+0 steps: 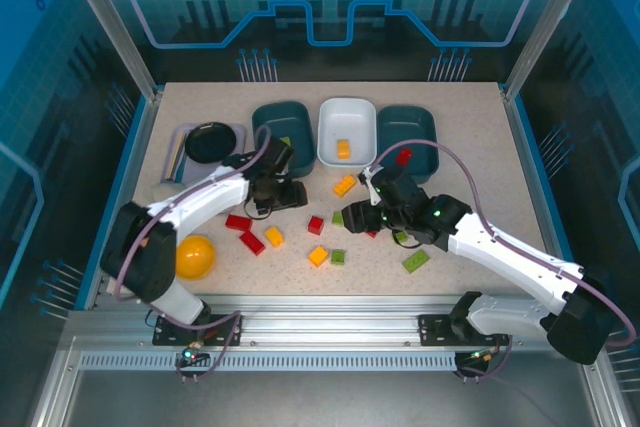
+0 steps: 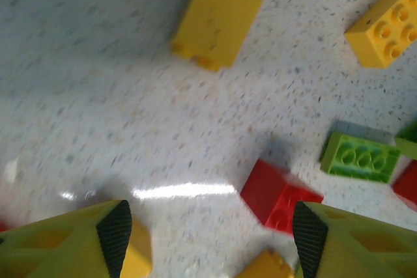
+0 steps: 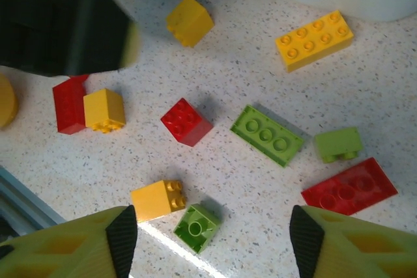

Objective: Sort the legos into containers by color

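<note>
Red, yellow and green legos lie scattered on the speckled table. My left gripper [image 1: 287, 193] [image 2: 212, 245] hangs open just above it, with a red lego [image 2: 280, 193] beside its right finger and nothing between the jaws. A yellow lego [image 2: 218, 17] and a green one [image 2: 360, 156] lie beyond. My right gripper [image 1: 358, 215] [image 3: 214, 242] is open too, above a small green lego [image 3: 197, 228] and a yellow one [image 3: 158, 198]. At the back stand a teal container [image 1: 283, 127], a white container [image 1: 346, 130] holding an orange lego [image 1: 343, 148], and another teal container [image 1: 407, 134].
A black round dish [image 1: 213, 142] sits at the back left, and a yellow ball [image 1: 195, 256] near the left arm's base. In the right wrist view the left arm's dark body [image 3: 65, 24] hangs over the upper left. A green lego [image 1: 415, 260] lies near the front right.
</note>
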